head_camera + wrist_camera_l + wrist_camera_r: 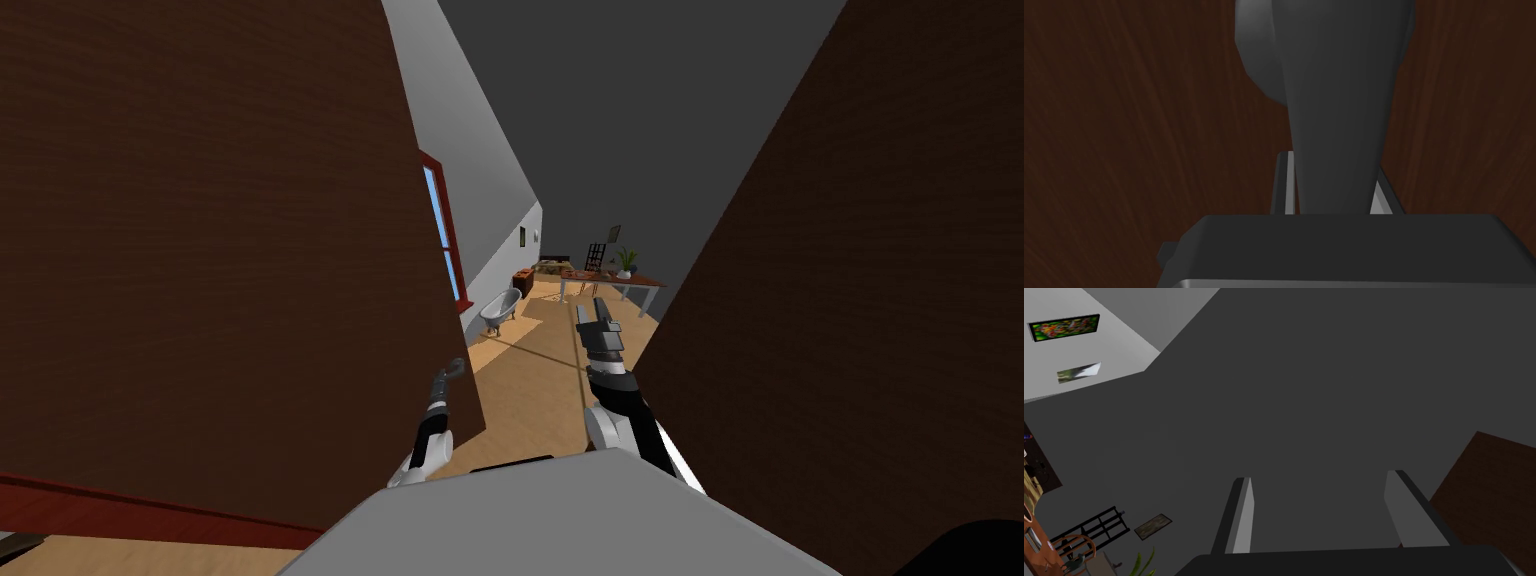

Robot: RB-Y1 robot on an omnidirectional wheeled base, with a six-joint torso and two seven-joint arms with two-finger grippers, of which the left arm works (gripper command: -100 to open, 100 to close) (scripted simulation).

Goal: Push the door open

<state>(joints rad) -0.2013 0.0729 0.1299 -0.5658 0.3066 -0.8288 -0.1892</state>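
Note:
The dark brown door (220,250) stands swung wide on my left, its free edge beside my left arm. Its dark grey lever handle (456,368) juts from that edge. In the left wrist view the handle (1334,100) runs up between my left gripper's (1334,162) fingers (1286,185), which press its sides against the brown door face (1124,125). My right gripper (592,312) reaches forward through the doorway, open with nothing in it. In the right wrist view the right gripper (1321,475) points at the dark grey ceiling.
A dark brown wall (860,300) closes off the right side of the opening. Beyond lies a wooden floor (540,370), with a grey bathtub (500,308) under a red-framed window (443,230). A red-topped table (610,280) with a plant stands farther back.

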